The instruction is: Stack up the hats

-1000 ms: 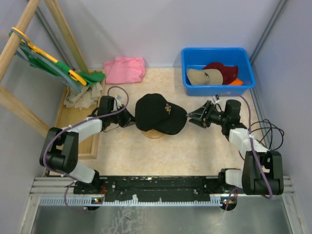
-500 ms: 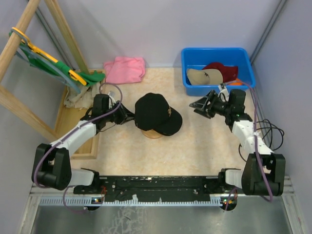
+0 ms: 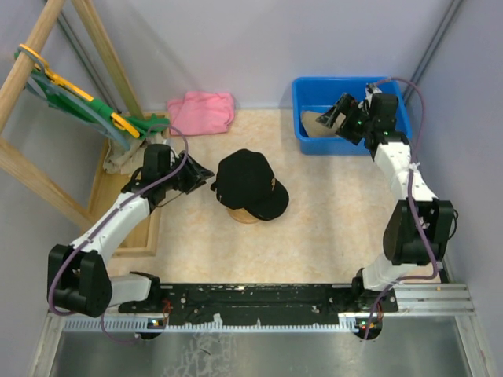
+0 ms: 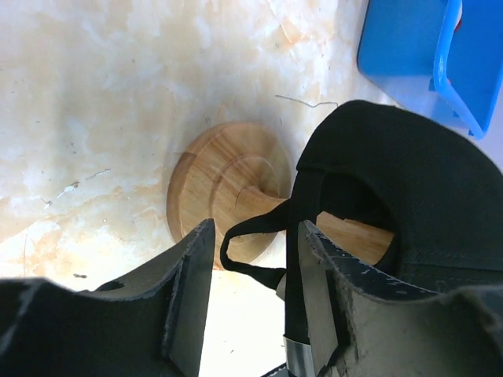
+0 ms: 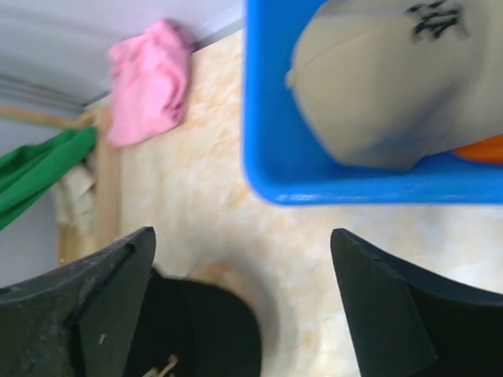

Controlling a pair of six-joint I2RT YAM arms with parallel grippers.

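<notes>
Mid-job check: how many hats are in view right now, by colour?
Black cap: 1
Tan cap: 1
Orange hat: 1 (only a sliver shows)
Dark red cap: 1 (only a sliver shows)
Total: 4 in view. Part of the blue bin is hidden, so it may hold more.

Left arm (image 3: 118, 221) and right arm (image 3: 402, 169): white link shells between black cylindrical joint housings. One purple cable (image 3: 415, 100) runs along each arm in loose loops. Jaws: black, flat inner faces, edges scuffed pale. Base rail (image 3: 251, 295): black.
</notes>
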